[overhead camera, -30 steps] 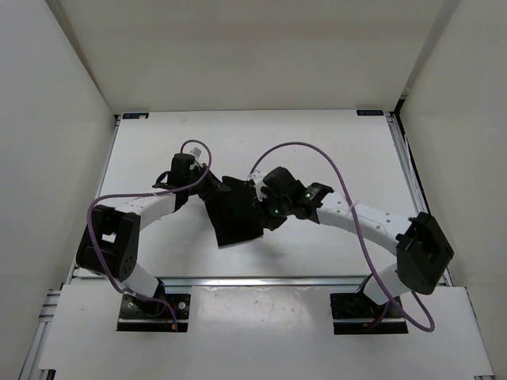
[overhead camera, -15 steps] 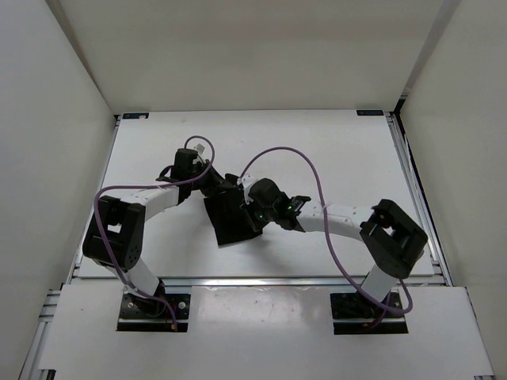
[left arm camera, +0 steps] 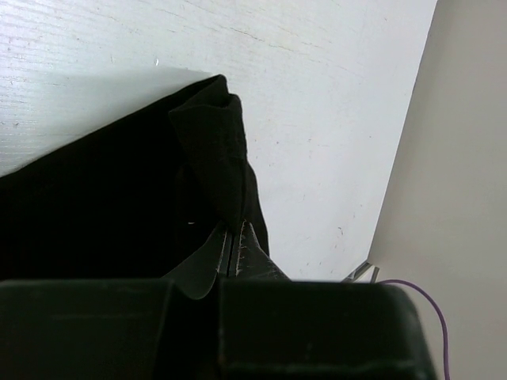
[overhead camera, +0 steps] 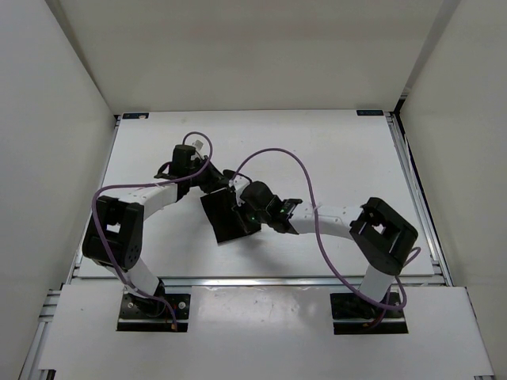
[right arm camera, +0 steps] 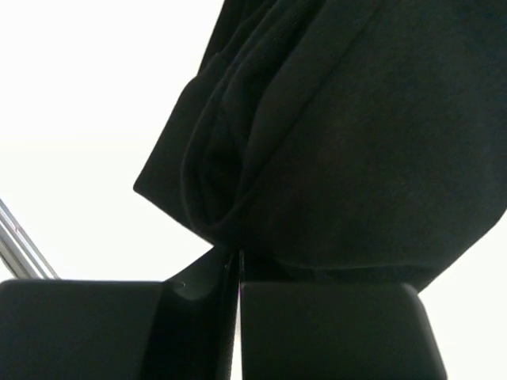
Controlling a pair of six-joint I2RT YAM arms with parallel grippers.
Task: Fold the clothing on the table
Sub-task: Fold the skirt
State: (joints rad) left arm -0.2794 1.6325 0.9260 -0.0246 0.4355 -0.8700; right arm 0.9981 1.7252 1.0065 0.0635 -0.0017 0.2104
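Note:
The black clothing point(overhead camera: 224, 222) lies bunched into a small slab on the white table point(overhead camera: 341, 150), near the middle. At its far edge my left gripper point(overhead camera: 215, 181) is shut on a raised fold of it; the left wrist view has the jaws point(left arm camera: 235, 237) pinching a ridge of the clothing point(left arm camera: 111, 198). My right gripper point(overhead camera: 238, 207) is shut on the right edge, where its jaws point(right arm camera: 237, 253) nip a gathered fold of the clothing point(right arm camera: 356, 142). Between the two grippers the fabric is lifted, and both arms hide part of it.
Silver rails point(overhead camera: 404, 170) run along the table's right side and near edge point(overhead camera: 261, 279). White walls point(overhead camera: 55, 119) enclose the table on three sides. Purple cables point(overhead camera: 277, 154) loop above both arms. The right arm's elbow point(overhead camera: 386, 235) sits near the front right.
The right gripper has carried the clothing slightly leftward and the left has barely moved, both keeping their grips. The right arm's elbow has swung in toward the left. The cloth now looks about as wide as before.

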